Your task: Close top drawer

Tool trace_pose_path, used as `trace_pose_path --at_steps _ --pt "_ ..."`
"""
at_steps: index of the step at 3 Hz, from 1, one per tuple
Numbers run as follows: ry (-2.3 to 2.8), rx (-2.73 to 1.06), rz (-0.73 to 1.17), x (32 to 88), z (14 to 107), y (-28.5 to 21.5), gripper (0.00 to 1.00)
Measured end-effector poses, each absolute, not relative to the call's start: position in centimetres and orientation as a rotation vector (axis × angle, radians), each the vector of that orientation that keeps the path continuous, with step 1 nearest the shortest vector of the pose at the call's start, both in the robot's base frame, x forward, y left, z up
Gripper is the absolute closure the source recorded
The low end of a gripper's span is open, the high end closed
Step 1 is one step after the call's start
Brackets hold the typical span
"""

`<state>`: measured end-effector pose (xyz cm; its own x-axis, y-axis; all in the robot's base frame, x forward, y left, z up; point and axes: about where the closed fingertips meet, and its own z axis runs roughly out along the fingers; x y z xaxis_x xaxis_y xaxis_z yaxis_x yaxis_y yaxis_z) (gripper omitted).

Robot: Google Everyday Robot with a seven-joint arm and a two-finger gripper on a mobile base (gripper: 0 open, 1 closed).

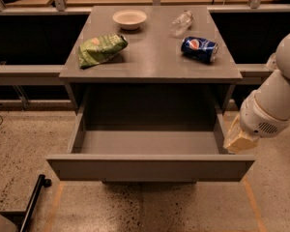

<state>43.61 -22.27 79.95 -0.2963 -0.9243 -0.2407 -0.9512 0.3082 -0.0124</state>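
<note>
While the wide matte-grey top drawer (150, 168) stands pulled fully out of the cabinet, its shallow grey box is bare inside. Its flat handleless front panel faces the camera.

Speckled beige terrazzo floor (19, 144): spreads beneath everything, left of and below the gripper.

Square grey cabinet (152, 64): flat matte top, up and to the left of the gripper, with the drawer opening directly under that top.

Top drawer: its right side wall and the right end of its front panel lie just beside the gripper, on the gripper's left. Contact between them cannot be told from this angle.

White, rounded robot arm (275, 100): comes in from the right edge and slopes down and leftward toward the drawer's right front corner.

Cream-coloured gripper (239, 140): at the arm's lower end, pointing down-left, level with the drawer's rim at its right side. Whether it is spread or closed I cannot make out.

On the cabinet top, all well above and left of the gripper:
- crumpled green chip bag (101, 50), farthest left, near the left edge
- blue soda can (199, 49), lying on its side, the nearest item to the gripper
- shallow cream bowl (129, 19), upright, toward the back
- clear plastic bottle (181, 23), lying down at the back, behind the can

Black metal stand leg (31, 204): on the floor far to the left, lower than the gripper.
</note>
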Motion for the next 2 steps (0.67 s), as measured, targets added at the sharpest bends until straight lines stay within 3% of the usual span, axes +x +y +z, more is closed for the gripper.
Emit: trace_pose_path --at_steps 2 --pt "2.447 -1.714 0.376 41.2 73.6 -19.6 1.00"
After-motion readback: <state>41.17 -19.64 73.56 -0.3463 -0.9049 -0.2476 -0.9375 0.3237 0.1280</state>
